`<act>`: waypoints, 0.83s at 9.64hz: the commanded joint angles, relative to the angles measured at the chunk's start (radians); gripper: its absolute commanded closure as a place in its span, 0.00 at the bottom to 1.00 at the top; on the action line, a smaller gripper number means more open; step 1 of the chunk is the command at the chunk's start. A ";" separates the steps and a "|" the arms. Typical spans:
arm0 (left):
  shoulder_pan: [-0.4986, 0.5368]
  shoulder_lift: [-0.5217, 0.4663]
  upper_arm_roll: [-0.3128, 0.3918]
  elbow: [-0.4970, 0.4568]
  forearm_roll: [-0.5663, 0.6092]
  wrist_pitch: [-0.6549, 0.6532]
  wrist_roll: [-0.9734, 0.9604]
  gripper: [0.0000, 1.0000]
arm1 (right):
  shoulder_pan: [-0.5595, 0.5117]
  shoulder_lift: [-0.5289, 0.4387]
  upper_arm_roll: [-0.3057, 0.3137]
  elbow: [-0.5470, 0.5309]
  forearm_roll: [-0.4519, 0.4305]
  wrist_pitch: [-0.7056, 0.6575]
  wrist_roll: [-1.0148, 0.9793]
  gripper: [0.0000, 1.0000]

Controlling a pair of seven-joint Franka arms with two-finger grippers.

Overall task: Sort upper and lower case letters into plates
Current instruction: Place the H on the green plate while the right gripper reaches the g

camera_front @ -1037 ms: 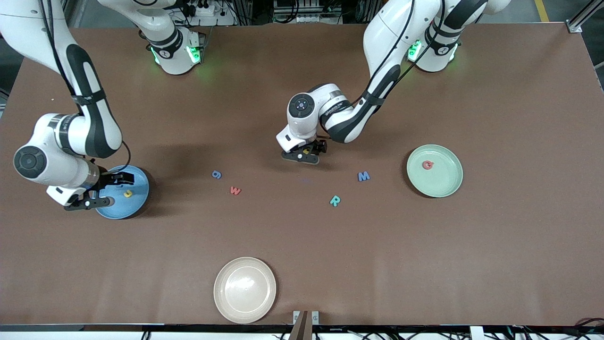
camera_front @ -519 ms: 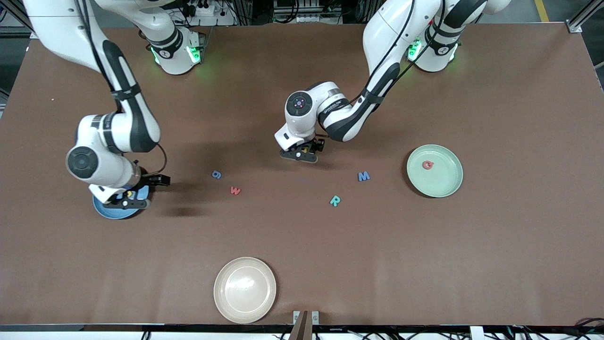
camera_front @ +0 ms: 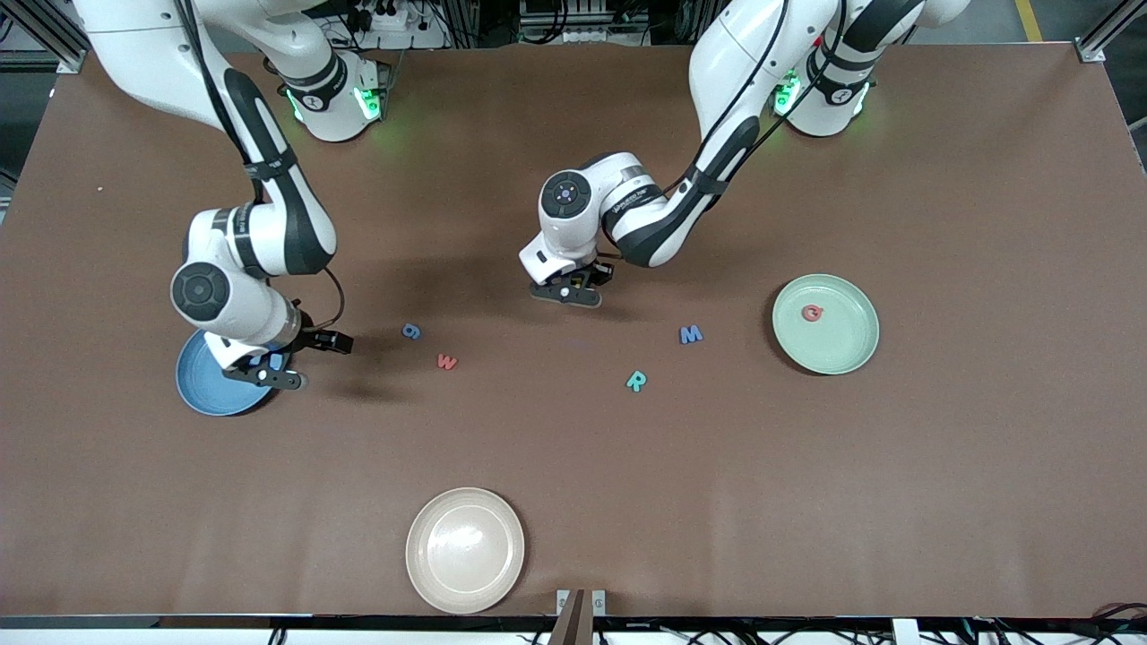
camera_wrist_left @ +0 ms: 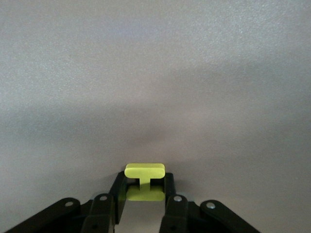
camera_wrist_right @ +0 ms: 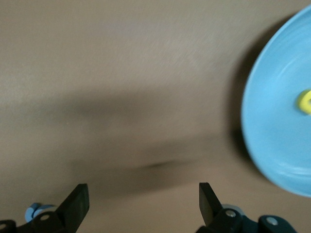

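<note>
The blue plate [camera_front: 204, 387] lies at the right arm's end of the table; in the right wrist view [camera_wrist_right: 277, 126] it holds a yellow letter [camera_wrist_right: 305, 101]. The mint green plate [camera_front: 838, 345] holds a red G [camera_front: 812, 313]. My right gripper [camera_front: 300, 360] is open and empty over the blue plate's rim toward the table's middle; its jaws stand wide apart in the right wrist view [camera_wrist_right: 143, 199]. My left gripper [camera_front: 573, 291] is low over the table's middle, shut on a yellow I-shaped letter [camera_wrist_left: 145, 171]. Loose on the table lie a blue g [camera_front: 411, 331], red w [camera_front: 447, 362], teal R [camera_front: 636, 381] and blue M [camera_front: 690, 334].
A beige plate [camera_front: 465, 549] lies near the table's front edge, nearest the front camera. The brown table [camera_front: 941, 466] stretches wide around the plates.
My right gripper has moved off the blue plate toward the table's middle, leaving the yellow letter in the plate. My left gripper has stayed in place and closed on the yellow letter there.
</note>
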 commanded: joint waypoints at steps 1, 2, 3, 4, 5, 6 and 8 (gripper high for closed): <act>0.004 0.007 0.003 0.024 -0.013 -0.062 0.033 0.87 | 0.082 -0.051 -0.001 -0.095 0.036 0.075 0.152 0.00; 0.007 0.004 0.008 0.068 -0.011 -0.143 0.053 0.88 | 0.108 -0.050 -0.001 -0.092 0.038 0.076 0.221 0.00; 0.011 0.000 0.014 0.112 -0.025 -0.227 0.123 0.88 | 0.119 -0.045 -0.001 -0.092 0.038 0.076 0.269 0.00; 0.017 -0.029 0.052 0.117 -0.029 -0.273 0.175 0.86 | 0.131 -0.042 0.001 -0.092 0.047 0.078 0.291 0.00; 0.031 -0.057 0.089 0.111 -0.044 -0.301 0.252 0.86 | 0.157 -0.039 0.001 -0.091 0.074 0.078 0.299 0.00; 0.065 -0.092 0.134 0.093 -0.057 -0.341 0.345 0.84 | 0.179 -0.038 -0.001 -0.089 0.103 0.078 0.299 0.00; 0.166 -0.175 0.185 0.030 -0.058 -0.346 0.493 0.82 | 0.222 -0.001 -0.001 -0.065 0.104 0.079 0.288 0.00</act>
